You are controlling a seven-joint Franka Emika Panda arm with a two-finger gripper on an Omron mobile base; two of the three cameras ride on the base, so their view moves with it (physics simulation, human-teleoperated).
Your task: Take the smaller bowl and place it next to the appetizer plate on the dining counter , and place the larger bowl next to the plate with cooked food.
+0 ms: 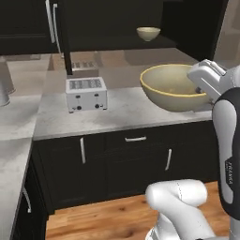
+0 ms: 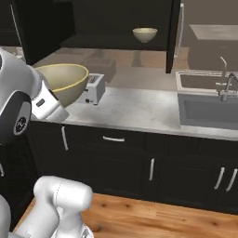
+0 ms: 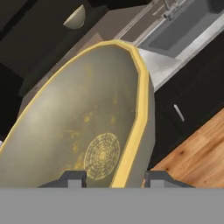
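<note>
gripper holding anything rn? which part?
Yes: the large bowl, gripped by its rim, one finger inside the wall and the other outside, as the hand view shows. The gripper straddles the yellow edge.

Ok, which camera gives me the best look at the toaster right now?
The left base view: the toaster faces the camera whole, slots and front knobs visible, standing on the counter left of the large bowl. In the right base view, the bowl hides much of it, leaving one end showing.

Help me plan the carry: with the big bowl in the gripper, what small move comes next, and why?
Probably lift a little and back away from the counter: the gripper straddles the larger bowl at its rim, and the toaster stands close beside it.
</note>
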